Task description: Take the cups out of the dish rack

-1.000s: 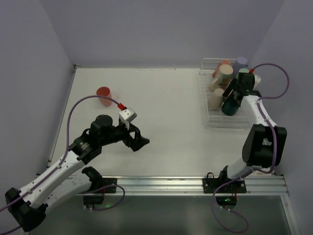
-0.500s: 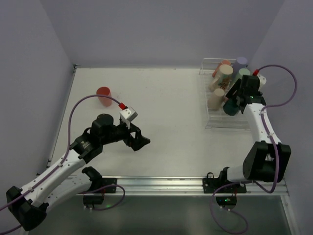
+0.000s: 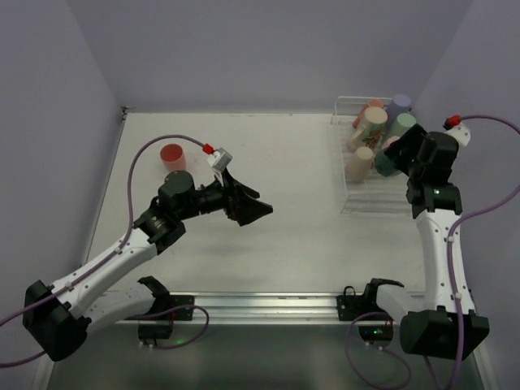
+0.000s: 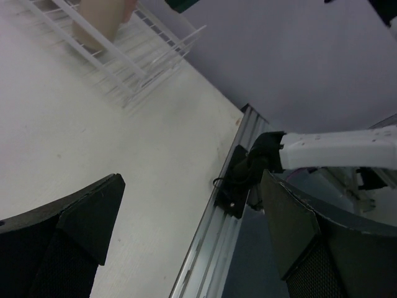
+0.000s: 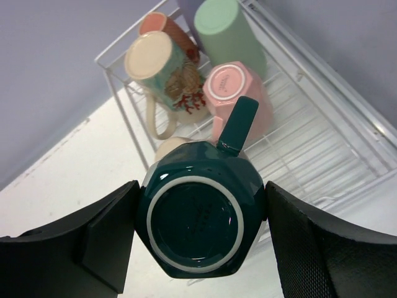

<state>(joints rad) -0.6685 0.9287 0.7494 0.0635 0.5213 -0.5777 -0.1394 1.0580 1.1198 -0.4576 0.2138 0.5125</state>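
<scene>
Lifted since the earlier frame: dark green mug (image 5: pixel 195 214), glossy, faceted, pale ring on its base, handle uppermost, clamped between the right fingers (image 5: pixel 105 242) above the dish rack (image 5: pixel 322 143); left fingers (image 4: pixel 74 230), swung toward mid-surface (image 3: pixel 284 154), stood wide and empty.

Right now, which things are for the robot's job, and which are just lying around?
Job: dish rack, dark green mug, pink cup, light green cup, cream mug, lavender cup, red cup.
Lying about: purple cables, metal rail.
</scene>
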